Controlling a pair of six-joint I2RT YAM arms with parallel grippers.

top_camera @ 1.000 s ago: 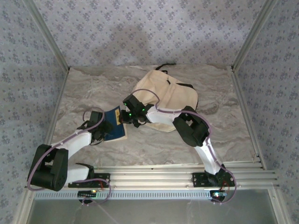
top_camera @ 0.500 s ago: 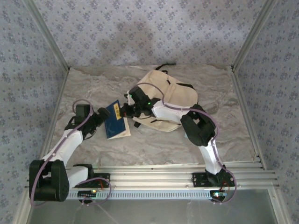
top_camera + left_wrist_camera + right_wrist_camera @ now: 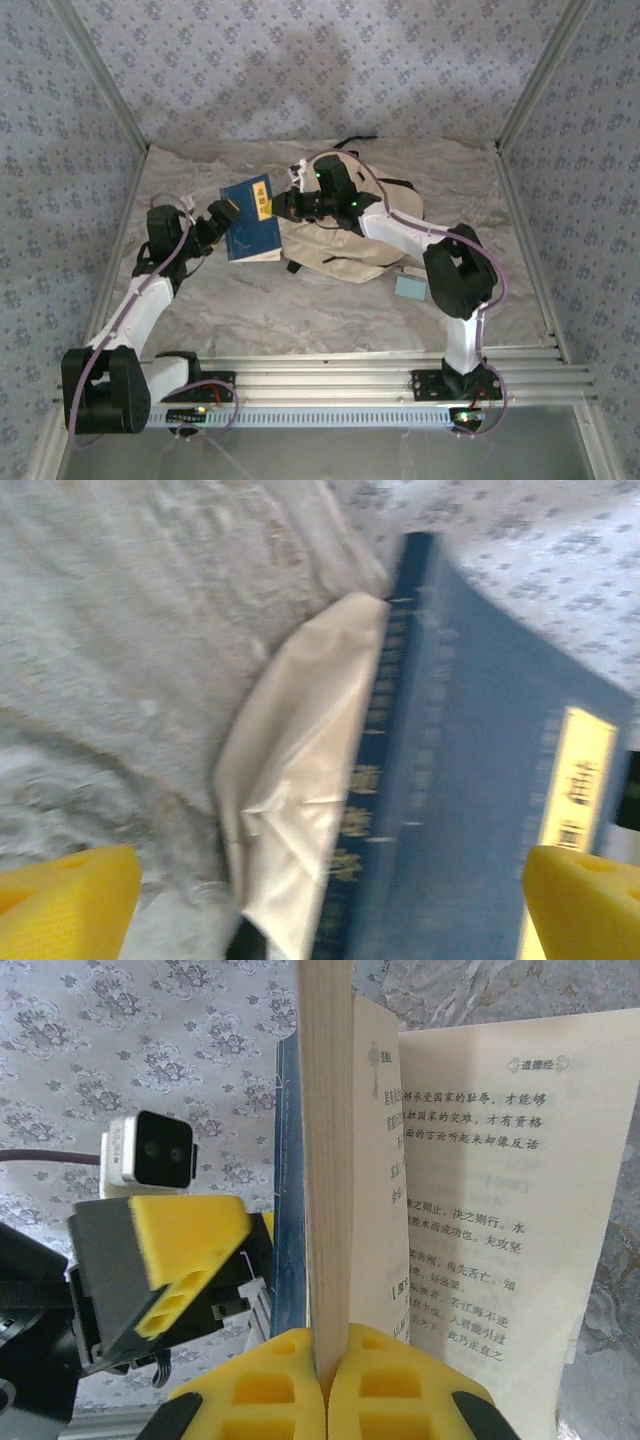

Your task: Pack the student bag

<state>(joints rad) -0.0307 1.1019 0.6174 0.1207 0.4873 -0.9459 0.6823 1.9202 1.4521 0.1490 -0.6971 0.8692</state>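
We see the cream backpack (image 3: 330, 245) lying near the far edge of the table (image 3: 260, 300), right of centre. Our right gripper (image 3: 272, 207) pinches the pages of a blue book (image 3: 250, 222), held in the air beside the backpack's left side. Our left gripper (image 3: 222, 215) has its yellow fingers (image 3: 60, 890) spread wide beside the book.

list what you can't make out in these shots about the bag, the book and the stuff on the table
1) Cream fabric backpack: in the top external view the white right arm crosses it, hiding whether its opening is zipped.
2) Blue-covered book: in the left wrist view blur makes its spine and yellow label lettering unreadable.
3) Small pale teal rectangular object beside the right arm: top external view, too small to identify.
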